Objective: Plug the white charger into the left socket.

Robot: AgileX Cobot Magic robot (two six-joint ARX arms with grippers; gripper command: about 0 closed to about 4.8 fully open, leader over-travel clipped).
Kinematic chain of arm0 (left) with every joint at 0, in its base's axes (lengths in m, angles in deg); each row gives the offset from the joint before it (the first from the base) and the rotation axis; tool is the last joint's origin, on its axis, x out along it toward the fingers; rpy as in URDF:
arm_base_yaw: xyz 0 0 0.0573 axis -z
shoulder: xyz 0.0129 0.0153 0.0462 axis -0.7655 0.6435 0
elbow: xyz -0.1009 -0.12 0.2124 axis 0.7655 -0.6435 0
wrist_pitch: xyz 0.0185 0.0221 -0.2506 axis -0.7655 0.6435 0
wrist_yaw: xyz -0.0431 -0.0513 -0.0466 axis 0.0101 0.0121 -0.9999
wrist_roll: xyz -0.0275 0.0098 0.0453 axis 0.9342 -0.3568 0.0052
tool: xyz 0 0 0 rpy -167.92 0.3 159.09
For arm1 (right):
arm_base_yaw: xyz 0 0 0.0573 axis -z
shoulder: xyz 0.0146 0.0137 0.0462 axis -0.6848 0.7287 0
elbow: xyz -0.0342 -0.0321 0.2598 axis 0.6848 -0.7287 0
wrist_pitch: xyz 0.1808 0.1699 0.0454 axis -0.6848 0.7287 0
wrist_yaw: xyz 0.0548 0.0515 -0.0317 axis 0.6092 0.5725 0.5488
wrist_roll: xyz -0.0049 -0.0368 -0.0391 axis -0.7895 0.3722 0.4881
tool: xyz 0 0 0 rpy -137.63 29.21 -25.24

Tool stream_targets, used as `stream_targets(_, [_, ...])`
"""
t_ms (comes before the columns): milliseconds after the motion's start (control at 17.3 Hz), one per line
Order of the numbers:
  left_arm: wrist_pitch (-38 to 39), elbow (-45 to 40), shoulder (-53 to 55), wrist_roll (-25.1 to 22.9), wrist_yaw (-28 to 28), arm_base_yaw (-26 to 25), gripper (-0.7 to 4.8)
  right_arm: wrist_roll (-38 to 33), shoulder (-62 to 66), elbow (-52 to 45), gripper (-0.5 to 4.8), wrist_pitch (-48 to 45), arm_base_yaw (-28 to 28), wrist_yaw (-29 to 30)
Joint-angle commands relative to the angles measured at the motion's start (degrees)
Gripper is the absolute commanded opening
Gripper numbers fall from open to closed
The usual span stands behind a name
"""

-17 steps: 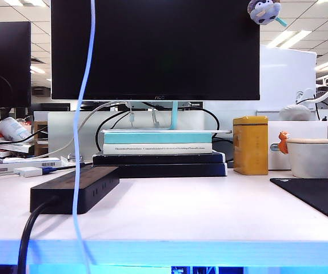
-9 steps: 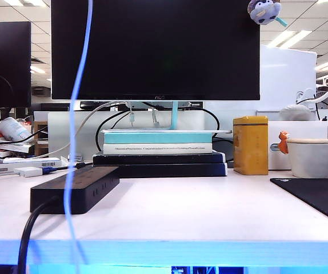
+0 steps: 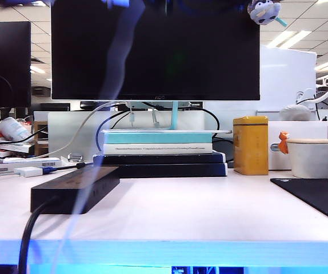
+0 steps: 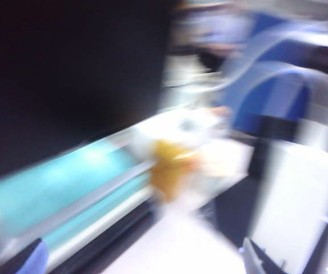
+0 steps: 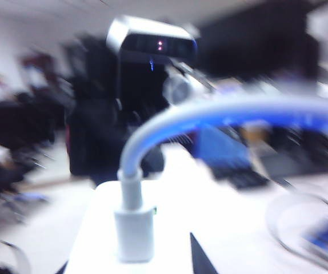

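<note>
In the right wrist view my right gripper (image 5: pixel 131 265) is shut on the white charger (image 5: pixel 104 228). The charger's cable (image 5: pixel 210 111) arches up from a white plug (image 5: pixel 134 228) on its end. My left gripper (image 4: pixel 144 260) is open wide, with only blurred desk between its fingertips (image 4: pixel 35 260). The white charger (image 4: pixel 301 205) stands off to one side of it, apart. The black power strip (image 3: pixel 75 188) lies at the table's left, and the cable (image 3: pixel 104 114) hangs blurred in front of it. From this low angle I cannot make out the left socket on its top face. Neither gripper shows in the exterior view.
Behind the strip a monitor (image 3: pixel 155 51) stands over a stack of books (image 3: pixel 158 151). A yellow tin (image 3: pixel 250 144), a white cup (image 3: pixel 314 156) and a black mat (image 3: pixel 318 197) are on the right. A small white piece with a blue plug (image 3: pixel 32 170) lies at the far left.
The hanging cable has swung. Its upper end has moved right, and it now slants as a blur instead of hanging straight. The strip and desk items have not moved.
</note>
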Motion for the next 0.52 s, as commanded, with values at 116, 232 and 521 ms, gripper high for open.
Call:
stream_targets(116, [5.88,0.24,-0.31,-2.51,9.66,-1.14,4.79,5.99,5.84,0.28,1.79,2.56,-0.85,-0.83])
stream_targets(232, [6.05,0.24,-0.31,-2.51,11.47,-1.14,4.79,8.04,9.2,0.28,1.79,2.6,-1.46,-0.85])
stream_targets(521, [6.05,0.24,-0.39,-2.51,15.04,-1.14,4.79,11.96,16.5,0.28,1.79,2.67,-1.9,-0.72])
